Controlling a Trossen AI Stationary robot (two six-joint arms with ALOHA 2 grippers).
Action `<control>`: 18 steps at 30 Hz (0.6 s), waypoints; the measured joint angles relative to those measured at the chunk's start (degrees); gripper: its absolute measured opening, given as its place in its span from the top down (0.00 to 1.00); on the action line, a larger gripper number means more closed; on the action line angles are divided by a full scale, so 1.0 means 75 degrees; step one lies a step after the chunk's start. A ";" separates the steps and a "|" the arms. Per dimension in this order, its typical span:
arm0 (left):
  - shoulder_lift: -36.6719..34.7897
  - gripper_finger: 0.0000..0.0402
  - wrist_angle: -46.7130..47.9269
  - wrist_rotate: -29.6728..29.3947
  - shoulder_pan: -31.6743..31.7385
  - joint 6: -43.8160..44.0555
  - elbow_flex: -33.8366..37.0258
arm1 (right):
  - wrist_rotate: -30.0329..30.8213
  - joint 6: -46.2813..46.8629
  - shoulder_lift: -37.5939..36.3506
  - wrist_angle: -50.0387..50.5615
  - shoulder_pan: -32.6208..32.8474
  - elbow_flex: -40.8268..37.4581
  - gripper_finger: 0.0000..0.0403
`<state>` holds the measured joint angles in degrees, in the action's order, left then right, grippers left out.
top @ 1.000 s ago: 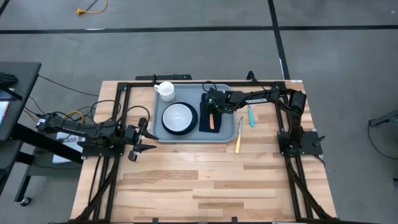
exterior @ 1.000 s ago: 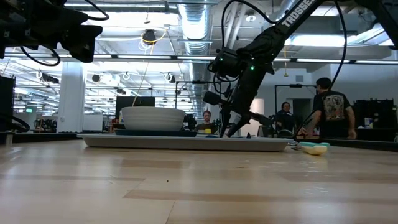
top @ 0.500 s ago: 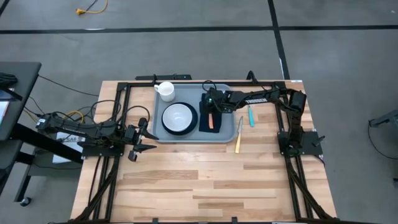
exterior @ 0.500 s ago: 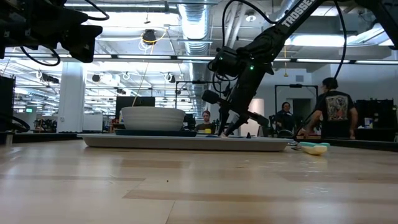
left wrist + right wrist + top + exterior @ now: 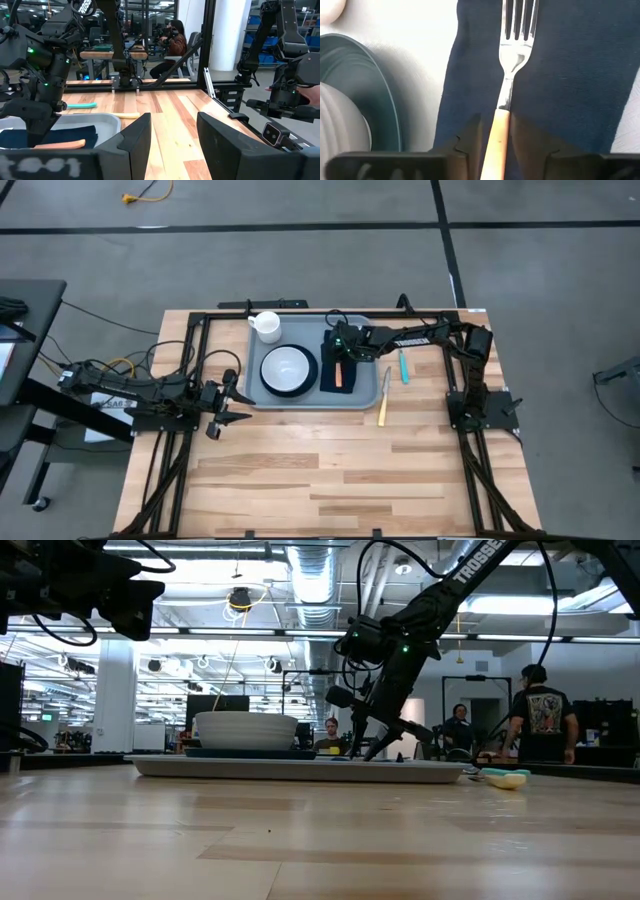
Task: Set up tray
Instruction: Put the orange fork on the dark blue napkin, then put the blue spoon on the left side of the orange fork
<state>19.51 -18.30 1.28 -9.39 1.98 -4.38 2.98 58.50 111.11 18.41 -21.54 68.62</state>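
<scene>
The right claw [image 5: 495, 131] is low over the tray, its two dark fingers [image 5: 470, 134] set on either side of the orange handle of a fork [image 5: 512, 60]. They sit close against the handle, though whether they actually press it I cannot tell. The fork lies flat on a dark navy napkin [image 5: 570, 75], tines pointing away from the claw.

In the high view the napkin [image 5: 330, 376] lies in the right half of the tray [image 5: 302, 402], with the fork's orange handle [image 5: 340, 374] on it and the right claw [image 5: 340, 358] above. Just beside the napkin, in the left half of the tray, a white bowl [image 5: 286, 367] sits inside a dark teal plate [image 5: 308, 383]. A white mug [image 5: 266, 325] stands in the tray's far left corner, apart from the plate.

The light grey-blue tray rests on the wooden surface [image 5: 330, 470] toward its far edge, between the two arms. On the bare wood just to the right of the tray lie a yellow-handled utensil [image 5: 382, 412] and a teal-handled utensil [image 5: 404, 367], near each other and not touching.

The left claw [image 5: 226, 405] waits near the left edge of the surface, off the tray, its fingers [image 5: 135, 140] spread apart and holding nothing.

People show in the room beyond the surface.
</scene>
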 joint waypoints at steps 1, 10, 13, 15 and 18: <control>0.0000 0.63 -0.0001 0.0000 0.0000 -0.0001 0.0000 | 0.0000 0.0000 0.0000 0.0000 0.0000 0.0000 0.73; 0.0000 0.63 -0.0001 0.0021 -0.0003 0.0034 0.0000 | -0.0019 -0.0069 -0.0028 -0.0057 -0.0046 0.0000 0.52; 0.0000 0.63 0.0005 0.0026 -0.0003 0.0035 0.0000 | -0.0155 -0.0218 -0.0185 -0.0011 -0.0105 -0.0003 0.50; -0.0003 0.63 0.0046 0.0023 -0.0002 0.0043 0.0000 | -0.0293 -0.0434 -0.0389 0.0199 -0.0176 -0.0003 0.49; 0.0000 0.63 0.0124 -0.0001 -0.0003 0.0049 -0.0001 | -0.0393 -0.0625 -0.0806 0.0657 -0.0256 -0.0003 0.50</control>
<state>19.51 -17.37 1.27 -9.41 2.35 -4.39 0.03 53.81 105.07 23.34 -23.46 68.60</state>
